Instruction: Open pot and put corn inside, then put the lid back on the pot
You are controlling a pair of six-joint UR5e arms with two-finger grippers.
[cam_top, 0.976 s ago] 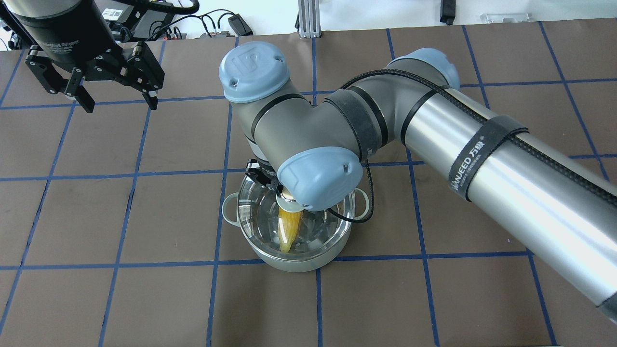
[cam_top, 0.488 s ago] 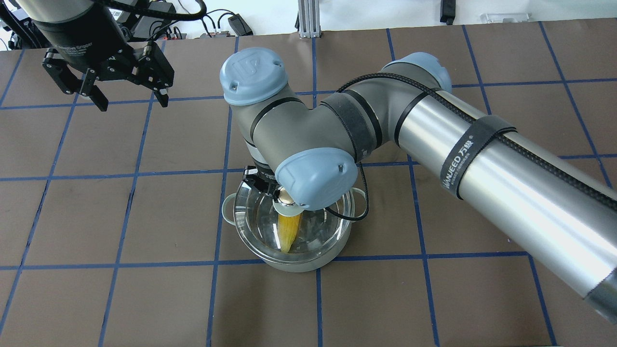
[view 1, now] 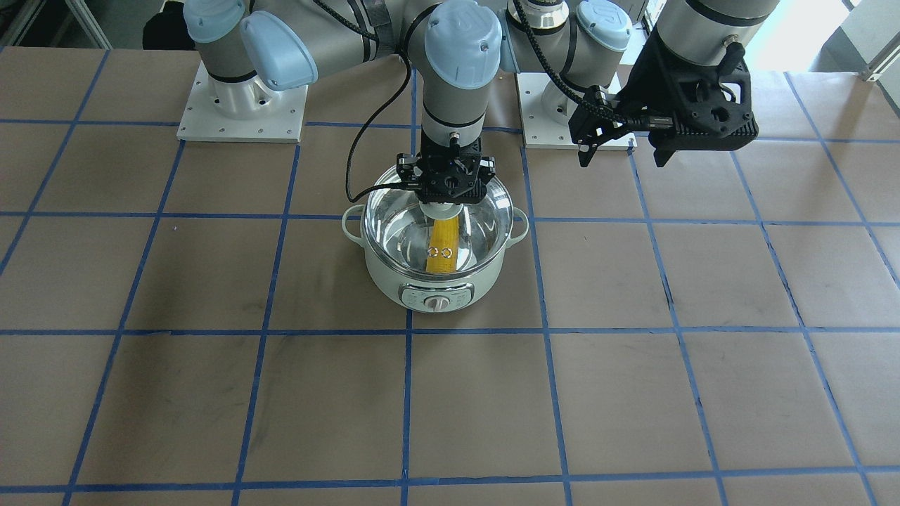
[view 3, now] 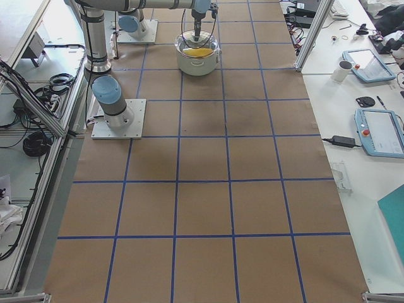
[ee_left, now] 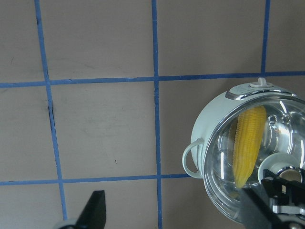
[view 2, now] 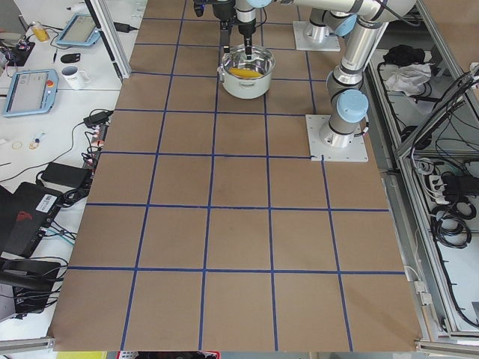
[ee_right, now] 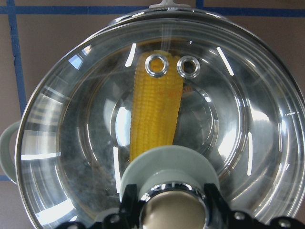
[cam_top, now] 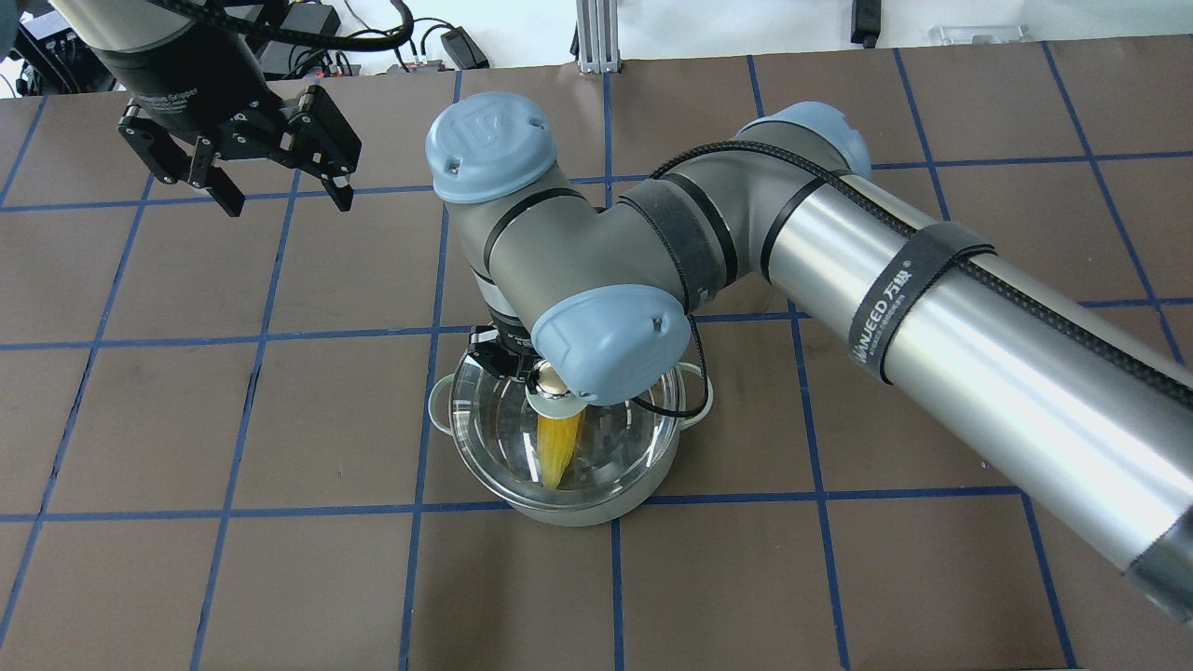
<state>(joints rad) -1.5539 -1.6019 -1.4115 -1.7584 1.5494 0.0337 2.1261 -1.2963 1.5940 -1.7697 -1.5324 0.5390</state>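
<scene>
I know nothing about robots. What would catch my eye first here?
A bright yellow corn lies inside the mint-green pot in front of the robot, seen through the glass lid. The right pincer grips the lid from above, while the left pincer hangs open off to the side.

Right arm down and gripping, left arm raised with an open hand
My right arm (cam_top: 932, 308) reaches in across the table with its wrist turned straight down, and my right gripper (view 1: 445, 184) points vertically, fingers closed from either side on the knob of the lid (view 1: 401, 232). My left gripper (cam_top: 286, 198) hangs in the air well apart from it, pointing down, its two fingers spread wide
</scene>
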